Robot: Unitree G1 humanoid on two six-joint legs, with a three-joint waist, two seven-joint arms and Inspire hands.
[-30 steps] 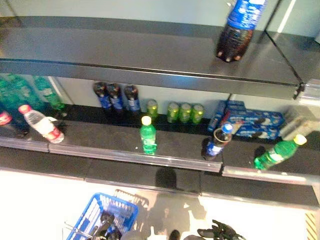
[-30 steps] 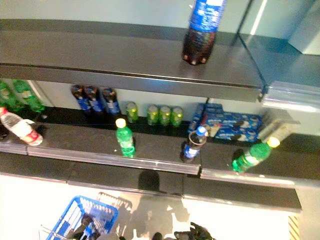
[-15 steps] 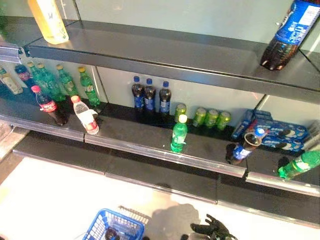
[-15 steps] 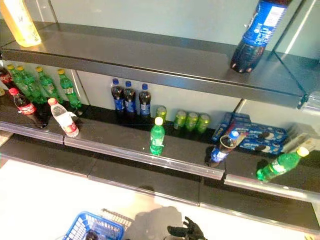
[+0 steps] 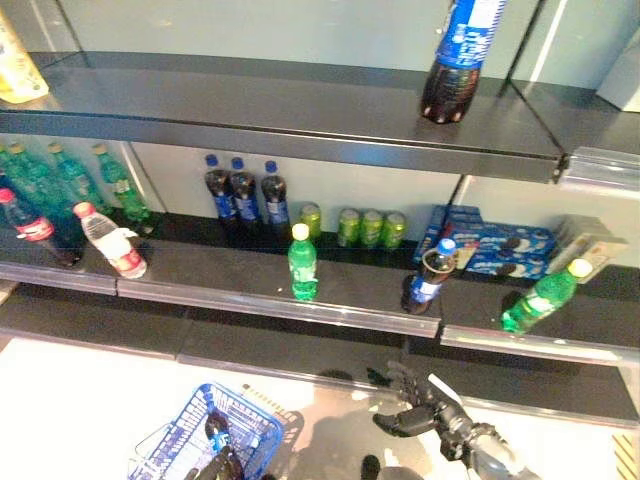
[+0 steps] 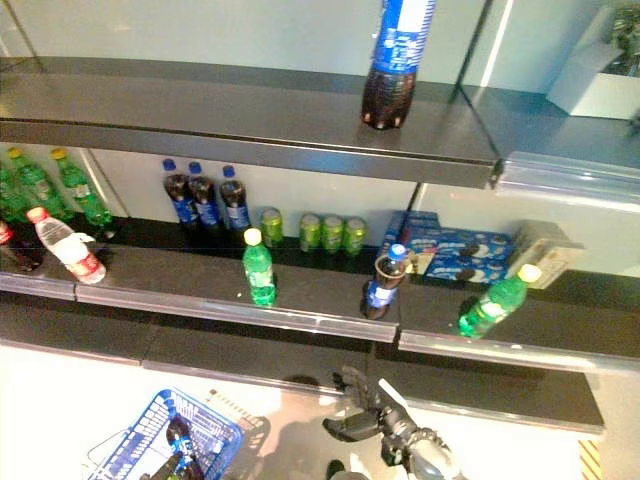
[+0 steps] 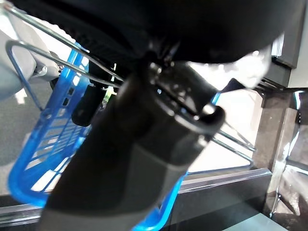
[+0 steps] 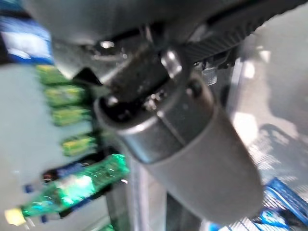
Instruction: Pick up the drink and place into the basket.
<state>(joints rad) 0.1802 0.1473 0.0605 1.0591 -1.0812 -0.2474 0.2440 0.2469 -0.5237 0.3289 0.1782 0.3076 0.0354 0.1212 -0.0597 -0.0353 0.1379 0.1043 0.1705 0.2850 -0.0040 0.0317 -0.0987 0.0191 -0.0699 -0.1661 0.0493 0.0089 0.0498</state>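
Note:
Drinks stand on the middle shelf (image 5: 250,295): an upright green bottle (image 5: 302,262), a leaning cola bottle with a blue cap (image 5: 428,276) and a tilted green bottle with a yellow cap (image 5: 540,298). My right hand (image 5: 420,408) hovers low in front of the shelf, below the cola bottle, with its fingers spread, holding nothing. The blue wire basket (image 5: 262,428) hangs at the lower left. My left hand (image 7: 144,144) is at the basket's metal handle (image 7: 29,45), curled round it. A dark shape (image 5: 215,432) lies inside the basket.
Further left on the shelf are a water bottle (image 5: 110,240) and a red-labelled cola (image 5: 30,228). Three dark bottles (image 5: 242,190), green cans (image 5: 365,227) and blue boxes (image 5: 490,240) stand at the back. A large cola bottle (image 5: 455,55) is on the top shelf.
The camera has swung about, so the whole scene has shifted. My right hand has come up from the bottom edge toward the shelf's front. The basket remains at the lower left.

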